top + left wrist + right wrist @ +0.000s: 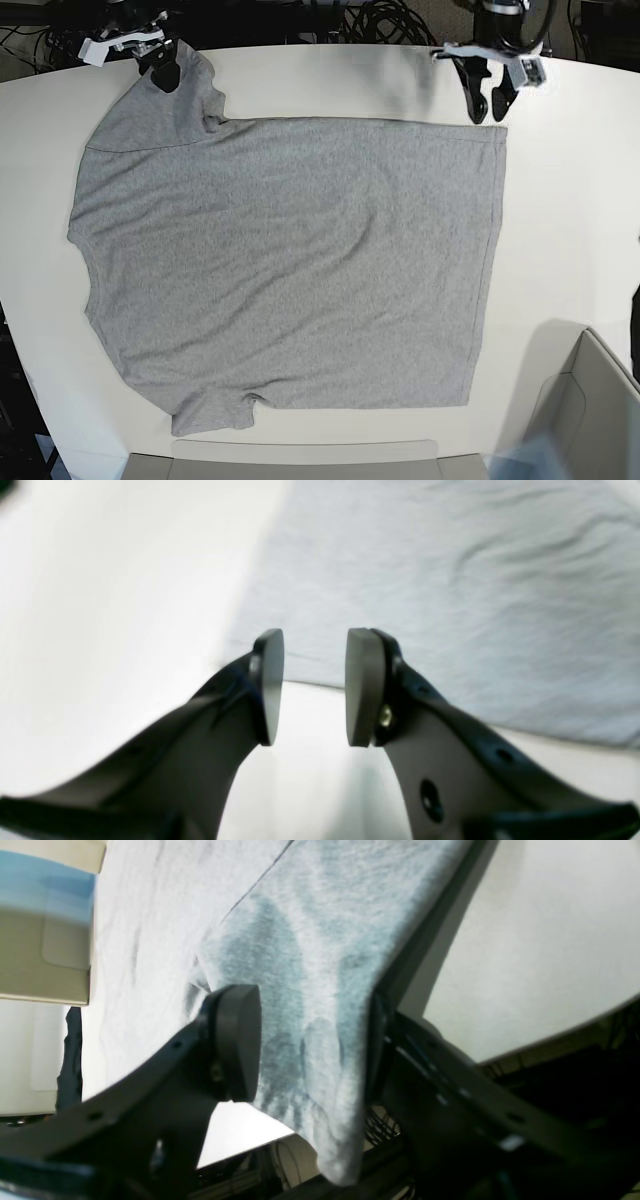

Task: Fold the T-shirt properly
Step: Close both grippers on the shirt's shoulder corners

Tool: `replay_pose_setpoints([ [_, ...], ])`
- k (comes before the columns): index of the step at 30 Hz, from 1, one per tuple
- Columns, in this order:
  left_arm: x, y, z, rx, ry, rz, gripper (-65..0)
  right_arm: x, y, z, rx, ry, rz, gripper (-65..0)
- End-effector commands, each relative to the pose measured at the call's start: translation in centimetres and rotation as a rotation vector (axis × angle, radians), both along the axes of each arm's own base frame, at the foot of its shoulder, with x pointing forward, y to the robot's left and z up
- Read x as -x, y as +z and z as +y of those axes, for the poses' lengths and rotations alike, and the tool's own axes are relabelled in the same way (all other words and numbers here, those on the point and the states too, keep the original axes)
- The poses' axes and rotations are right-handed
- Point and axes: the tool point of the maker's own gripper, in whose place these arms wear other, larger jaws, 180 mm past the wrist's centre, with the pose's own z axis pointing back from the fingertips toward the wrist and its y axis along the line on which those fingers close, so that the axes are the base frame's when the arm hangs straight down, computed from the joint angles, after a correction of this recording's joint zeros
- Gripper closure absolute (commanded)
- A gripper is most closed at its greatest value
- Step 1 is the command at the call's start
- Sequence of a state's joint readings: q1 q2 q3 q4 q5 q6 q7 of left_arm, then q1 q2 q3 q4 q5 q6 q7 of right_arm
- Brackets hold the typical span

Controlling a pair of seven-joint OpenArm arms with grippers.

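Left wrist view: the left gripper [315, 687] has its pads apart with nothing between them, and the T-shirt [450, 590] corner lies just ahead, edge running off to the right. Right wrist view: the right gripper [310, 1040] stands wide, a sleeve draped between its pads; whether it's pinched, I can't tell. Base view: the shirt lies flat on the table [570, 200], long axis left to right, an arm at each far corner.
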State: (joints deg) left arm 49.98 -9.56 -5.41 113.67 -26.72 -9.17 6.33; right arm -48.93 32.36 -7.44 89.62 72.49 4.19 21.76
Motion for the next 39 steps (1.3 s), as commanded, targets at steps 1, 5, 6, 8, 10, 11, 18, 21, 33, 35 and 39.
replay_pose_setpoints([
  [1, -0.4, 0.7, 0.7, 0.028, 0.013, -0.013, -22.0, 2.3, -1.9, -0.3, 0.023, 0.013, 0.127, -29.6],
  [5, -1.5, 0.0, 2.1, 0.117, 0.029, 0.061, -22.0, 2.3, -1.9, -0.4, 0.024, 0.012, 0.128, -29.6],
  [6, -2.0, 0.0, 2.6, 0.132, 0.036, 0.071, -22.0, 2.3, -1.9, -0.4, 0.024, 0.012, 0.128, -29.6],
  [8, -2.5, -0.4, 3.4, 0.162, 0.046, 0.108, -22.0, 2.4, -2.1, -0.5, 0.028, 0.012, 0.133, -29.6],
  [10, -3.0, -0.9, 4.3, 0.181, 0.063, 0.139, -22.0, 2.5, -2.2, -0.7, 0.033, 0.012, 0.136, -29.6],
  [11, -3.2, -1.2, 4.7, 0.186, 0.07, 0.156, -22.0, 2.5, -2.2, -0.7, 0.033, 0.012, 0.136, -29.6],
  [18, -4.2, -4.3, 5.8, 0.239, 0.105, 0.245, -22.0, 2.5, -2.2, -0.7, 0.033, 0.012, 0.136, -29.6],
  [21, -3.9, -5.8, 6.0, 0.26, 0.122, 0.278, -22.0, 2.5, -2.2, -0.7, 0.033, 0.012, 0.136, -29.6],
  [33, -4.6, -8.5, 5.6, 0.307, 0.104, 0.315, -22.0, 2.5, -2.2, -0.7, 0.035, 0.014, 0.136, -29.6],
  [35, -4.6, -8.5, 5.2, 0.308, 0.067, 0.309, -21.9, 2.5, -2.1, -0.7, 0.034, 0.015, 0.134, -29.6],
  [39, -4.5, -8.8, 5.1, 0.31, 0.06, 0.315, -21.8, 2.4, -2.1, -0.6, 0.033, 0.017, 0.134, -29.5],
])
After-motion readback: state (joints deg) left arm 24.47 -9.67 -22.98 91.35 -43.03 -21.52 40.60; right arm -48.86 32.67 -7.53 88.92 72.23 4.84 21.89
